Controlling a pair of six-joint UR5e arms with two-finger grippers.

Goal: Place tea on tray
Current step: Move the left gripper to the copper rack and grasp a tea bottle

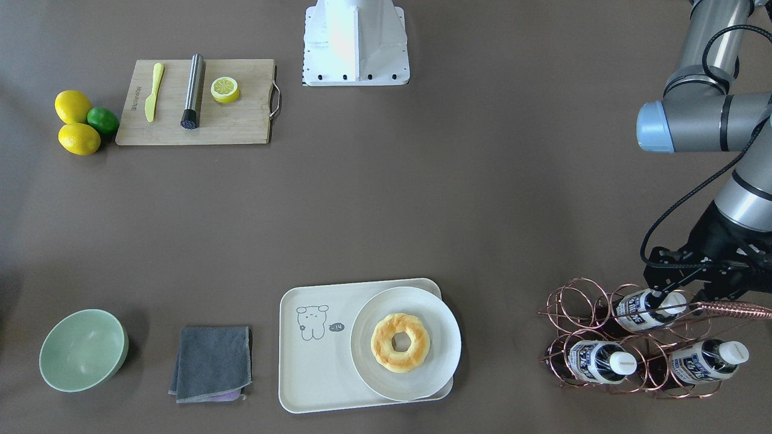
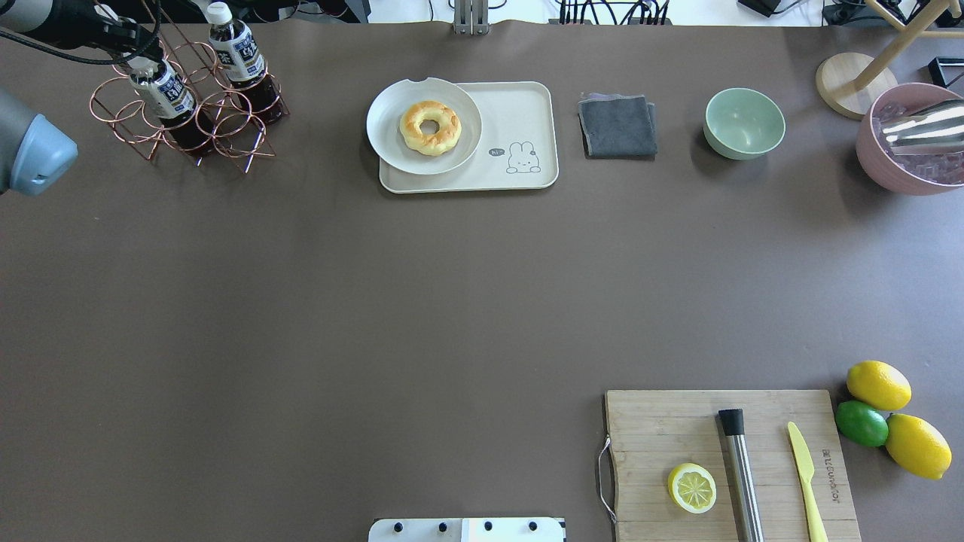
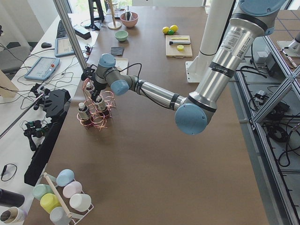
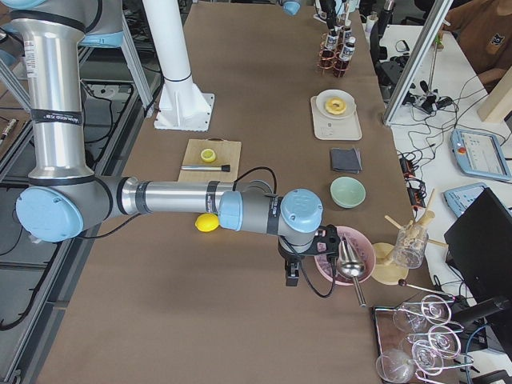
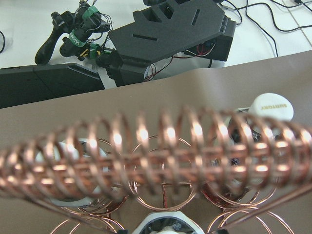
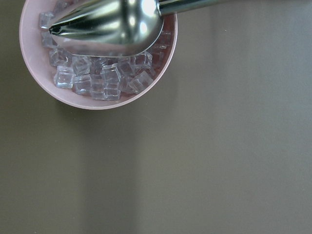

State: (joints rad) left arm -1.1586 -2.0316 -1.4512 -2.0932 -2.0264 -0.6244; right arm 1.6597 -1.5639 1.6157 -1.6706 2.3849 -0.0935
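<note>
Three tea bottles lie in a copper wire rack (image 1: 573,301) at the lower right of the front view: an upper bottle (image 1: 648,310) and two lower ones (image 1: 594,360) (image 1: 705,361). My left gripper (image 1: 678,294) is at the upper bottle's white cap and looks open, a finger on each side; it also shows in the overhead view (image 2: 141,62). The cream tray (image 1: 313,386) with the bear drawing holds a white plate (image 1: 422,377) with a donut (image 1: 400,342). My right gripper (image 4: 290,276) hangs beside a pink ice bowl (image 4: 344,264); I cannot tell if it is open or shut.
A wooden cutting board (image 1: 229,126) carries a yellow knife, a steel muddler and a lemon half. Two lemons and a lime (image 1: 102,120) lie beside it. A green bowl (image 1: 81,349) and a grey cloth (image 1: 211,361) sit near the tray. A metal scoop (image 6: 112,24) rests in the ice bowl.
</note>
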